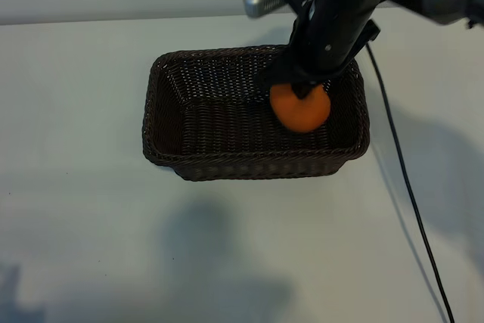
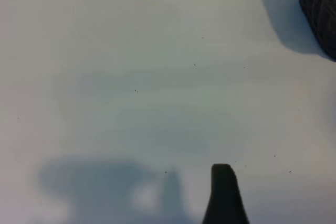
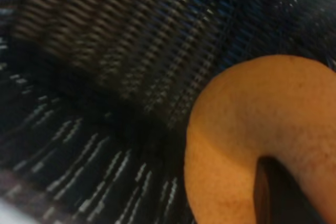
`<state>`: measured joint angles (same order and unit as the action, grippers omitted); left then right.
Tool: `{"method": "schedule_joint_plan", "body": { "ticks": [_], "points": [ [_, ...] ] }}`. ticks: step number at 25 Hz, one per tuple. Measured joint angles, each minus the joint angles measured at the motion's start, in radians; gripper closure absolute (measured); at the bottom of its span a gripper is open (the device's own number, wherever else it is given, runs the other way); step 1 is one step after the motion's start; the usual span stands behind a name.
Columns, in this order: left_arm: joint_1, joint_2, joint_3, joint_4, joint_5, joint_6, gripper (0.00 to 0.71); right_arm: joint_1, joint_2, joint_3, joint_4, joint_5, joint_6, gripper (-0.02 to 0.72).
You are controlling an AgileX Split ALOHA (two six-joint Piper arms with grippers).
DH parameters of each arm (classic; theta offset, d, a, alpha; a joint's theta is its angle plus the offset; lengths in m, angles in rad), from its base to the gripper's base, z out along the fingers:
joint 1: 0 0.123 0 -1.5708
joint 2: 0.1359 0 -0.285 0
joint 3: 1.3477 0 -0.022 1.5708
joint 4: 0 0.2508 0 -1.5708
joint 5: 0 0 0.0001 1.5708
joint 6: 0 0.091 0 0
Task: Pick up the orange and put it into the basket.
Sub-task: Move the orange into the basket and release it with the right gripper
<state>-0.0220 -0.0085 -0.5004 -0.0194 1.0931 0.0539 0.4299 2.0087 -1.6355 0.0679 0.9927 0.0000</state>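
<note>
White table (image 1: 91,225) fills the exterior view from edge to edge, bare but for my own shadows and a black cable (image 1: 408,187) trailing down the right side of the frame. Upper centre of that view sits the basket (image 1: 162,122), dark woven wicker with a braided rim.

My right tool (image 1: 302,90) reaches in from the upper right and hangs over the right end of the basket, pointing steeply down. It is pinched narrow on the orange (image 1: 300,108), gripping it at the top where the stem end would be. The fruit hangs below the fingers, inside the rim line, and I cannot tell whether it touches the weave beneath. My right wrist view agrees: the orange (image 3: 252,129) fills the lower right of that frame, one dark finger (image 3: 278,192) lying across it, and the basket's inner weave (image 3: 105,51) is close behind.

My left tool (image 2: 226,198) is parked over bare table, jaws standing wide and holding nothing; only one finger shows at the bottom of its wrist view, with a corner of the basket (image 2: 320,9) at the upper right.

I judge the task nearly finished. The pick is done and the fruit is carried over the basket. What is left is to let go so it settles inside, then lift clear without catching the rim.
</note>
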Motion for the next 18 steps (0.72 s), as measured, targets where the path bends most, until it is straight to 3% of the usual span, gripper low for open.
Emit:
{"method": "schedule_joint_plan", "body": {
  "ticks": [6, 14, 16, 18],
  "points": [
    [0.0, 0.0, 0.0, 0.0, 0.0, 0.0, 0.201, 0.0, 0.077, 0.0, -0.002, -0.057, -0.009, 0.608],
    [0.0, 0.0, 0.0, 0.0, 0.0, 0.0, 0.201, 0.0, 0.105, -0.004, -0.001, -0.061, -0.037, 0.602],
    [0.0, 0.0, 0.0, 0.0, 0.0, 0.0, 0.201, 0.0, 0.105, -0.009, -0.001, -0.059, -0.037, 0.563],
    [0.0, 0.0, 0.0, 0.0, 0.0, 0.0, 0.201, 0.0, 0.104, -0.009, -0.001, -0.058, -0.036, 0.472]
  ]
}}
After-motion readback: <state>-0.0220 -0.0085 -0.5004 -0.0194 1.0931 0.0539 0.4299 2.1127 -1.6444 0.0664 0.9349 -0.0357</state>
